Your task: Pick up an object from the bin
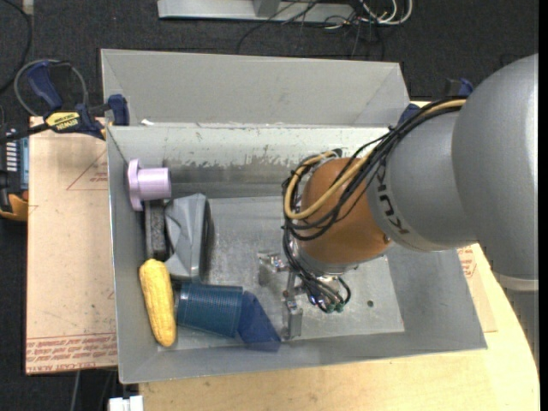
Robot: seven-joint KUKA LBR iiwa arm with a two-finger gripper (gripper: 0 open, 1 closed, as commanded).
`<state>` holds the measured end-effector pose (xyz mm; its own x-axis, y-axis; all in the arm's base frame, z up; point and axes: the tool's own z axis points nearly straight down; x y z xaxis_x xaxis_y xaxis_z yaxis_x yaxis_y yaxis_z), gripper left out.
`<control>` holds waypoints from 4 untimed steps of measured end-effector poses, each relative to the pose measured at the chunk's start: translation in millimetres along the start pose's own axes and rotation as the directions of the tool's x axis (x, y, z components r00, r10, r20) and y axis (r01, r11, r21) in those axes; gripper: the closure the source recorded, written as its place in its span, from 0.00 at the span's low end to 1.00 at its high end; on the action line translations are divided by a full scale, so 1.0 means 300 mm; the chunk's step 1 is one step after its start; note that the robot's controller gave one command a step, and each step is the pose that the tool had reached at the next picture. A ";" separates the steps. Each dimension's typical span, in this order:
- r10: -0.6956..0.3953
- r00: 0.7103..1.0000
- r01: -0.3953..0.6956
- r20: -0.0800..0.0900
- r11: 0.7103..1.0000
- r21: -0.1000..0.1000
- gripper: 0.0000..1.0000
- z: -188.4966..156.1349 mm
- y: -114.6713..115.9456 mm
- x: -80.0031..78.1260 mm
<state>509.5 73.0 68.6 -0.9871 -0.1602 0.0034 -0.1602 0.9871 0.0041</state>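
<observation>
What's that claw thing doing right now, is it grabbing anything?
The gripper: cannot be told whether open or closed. It sits low in the grey metal bin, just right of the dark blue ribbed plastic cup lying on its side.

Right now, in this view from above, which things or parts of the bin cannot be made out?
1. Camera view: the bin floor on the right, covered by the arm's orange cover.
2. Camera view: the dark thing below the lilac spool, partly hidden by the grey piece; its kind is unclear.
3. Camera view: what lies under the gripper, beside the blue cup.
</observation>
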 end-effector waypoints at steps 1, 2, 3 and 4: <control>-0.094 0.995 0.094 0.012 0.996 0.005 0.00 -0.142 0.195 -0.159; -0.127 0.992 0.127 -0.004 0.992 0.002 0.00 -0.101 0.307 -0.027; -0.165 0.986 0.165 0.012 0.986 0.023 0.00 -0.032 0.321 -0.345; 0.103 0.995 -0.103 0.017 0.995 0.003 1.00 -0.023 0.357 -0.005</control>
<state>494.0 178.8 76.0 -0.9983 -0.0576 -0.0134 -0.0576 0.9983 0.0004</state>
